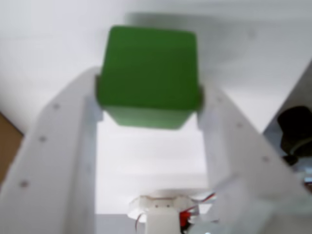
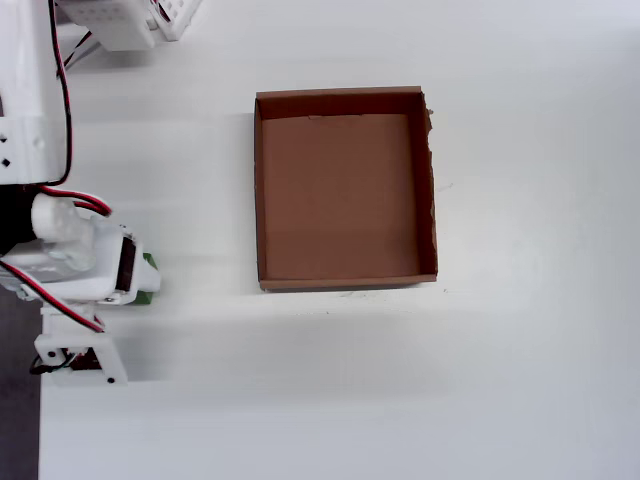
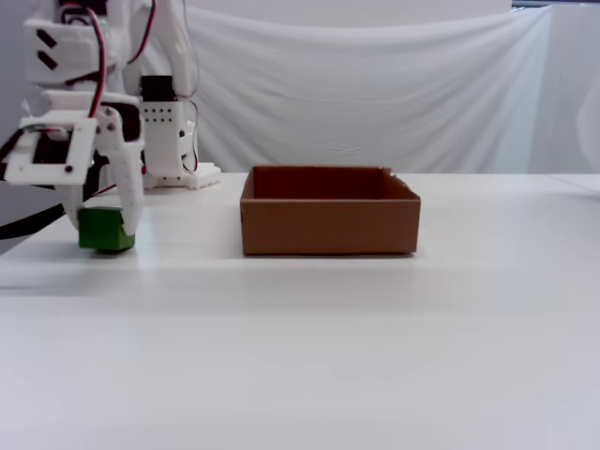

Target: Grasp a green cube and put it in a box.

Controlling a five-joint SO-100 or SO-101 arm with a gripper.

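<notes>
Pinching the green cube (image 1: 148,73) between its two white fingers, the gripper (image 1: 148,100) holds it at the fingertips, low on the white table (image 3: 375,328). As a cube it has no long axis; its faces sit square to the fingers. Well off to the gripper's right in the fixed view stands the box (image 3: 330,225), empty.

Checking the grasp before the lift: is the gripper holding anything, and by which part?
Yes. The gripper has the green cube between its two fingers, pressed on two opposite side faces near the cube's lower edge in the wrist view.
</notes>
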